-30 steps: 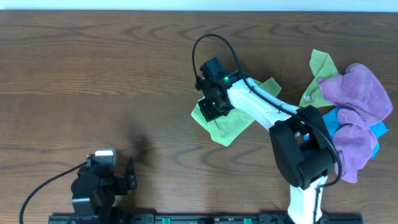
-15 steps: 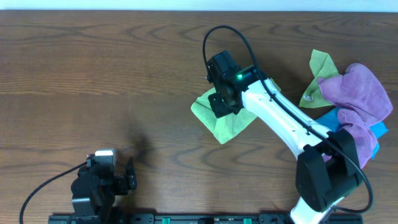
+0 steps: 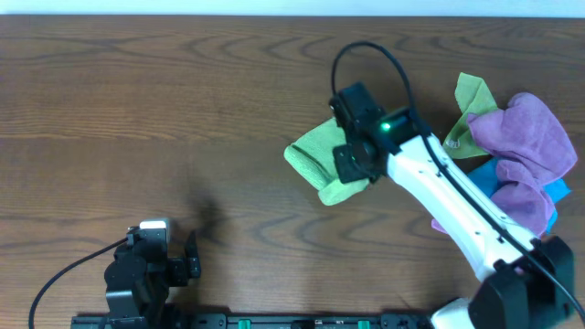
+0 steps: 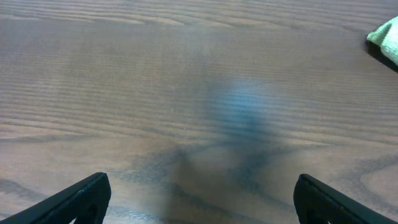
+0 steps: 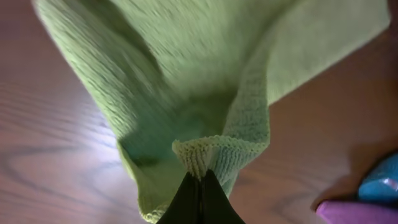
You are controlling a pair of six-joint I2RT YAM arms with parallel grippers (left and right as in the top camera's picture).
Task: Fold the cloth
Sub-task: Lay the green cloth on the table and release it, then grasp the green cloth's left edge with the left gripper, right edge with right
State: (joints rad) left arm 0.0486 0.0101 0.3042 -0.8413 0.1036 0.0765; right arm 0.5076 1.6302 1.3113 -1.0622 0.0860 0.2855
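Note:
The lime-green cloth (image 3: pixel 315 163) lies on the wooden table, doubled over, with its fold to the left. My right gripper (image 3: pixel 352 164) is shut on its edge and holds that edge lifted over the rest of the cloth. In the right wrist view the black fingertips (image 5: pixel 199 186) pinch the cloth's hem (image 5: pixel 205 81). My left gripper (image 3: pixel 187 258) is open and empty near the table's front edge at the left; its fingers (image 4: pixel 199 199) frame bare wood. A corner of the cloth shows at the top right of the left wrist view (image 4: pixel 387 36).
At the right edge lies a pile of purple cloths (image 3: pixel 526 146) over a blue cloth (image 3: pixel 554 196), with another lime-green cloth (image 3: pixel 471 110) bearing a small white tag. A bit of purple (image 5: pixel 354 211) and blue (image 5: pixel 379 180) shows in the right wrist view.
My right gripper has moved to the right with the cloth's edge, drawing it over the rest so the cloth doubles up. The left arm has not moved.

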